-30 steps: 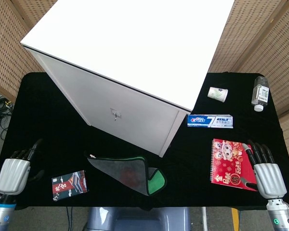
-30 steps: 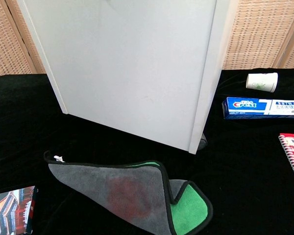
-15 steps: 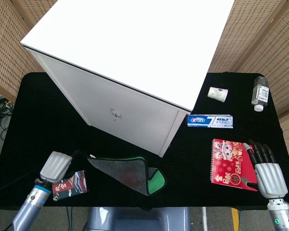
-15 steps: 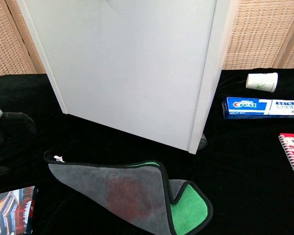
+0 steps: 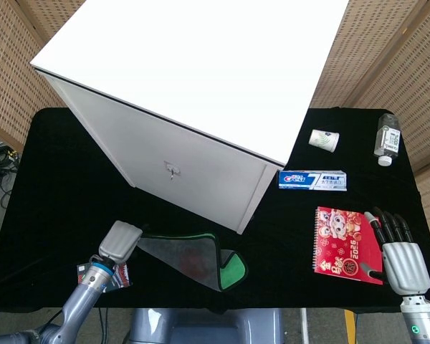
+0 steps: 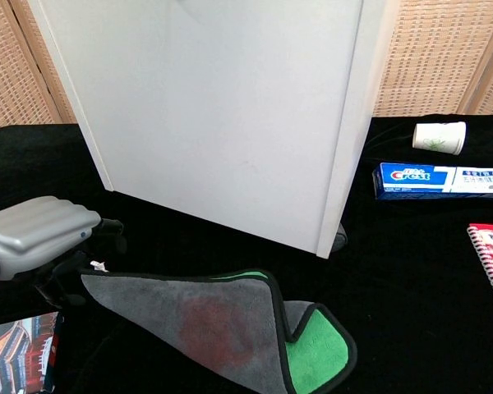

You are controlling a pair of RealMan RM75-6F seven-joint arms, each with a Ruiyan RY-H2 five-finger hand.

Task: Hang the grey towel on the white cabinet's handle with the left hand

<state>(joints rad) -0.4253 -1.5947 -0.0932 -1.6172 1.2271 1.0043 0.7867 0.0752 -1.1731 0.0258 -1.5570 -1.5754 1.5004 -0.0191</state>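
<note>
Left hand (image 6: 39, 236) is held low at the towel's (image 6: 205, 327) left corner, near the table's (image 5: 50, 186) front edge, knuckles up; grip cannot be told. Towel is laid flat, long axis left-right. Right hand (image 5: 399, 252) is held above the table, fingers spread, beside the notebook (image 5: 342, 244).

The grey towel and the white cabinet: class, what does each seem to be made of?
Grey towel: soft, fuzzy cloth, likely microfibre; it folds limply, shows a green underside and black stitched edging.
White cabinet: rigid flat panels with a smooth matt white finish, probably laminated board or painted metal; its handle looks metallic.
</note>
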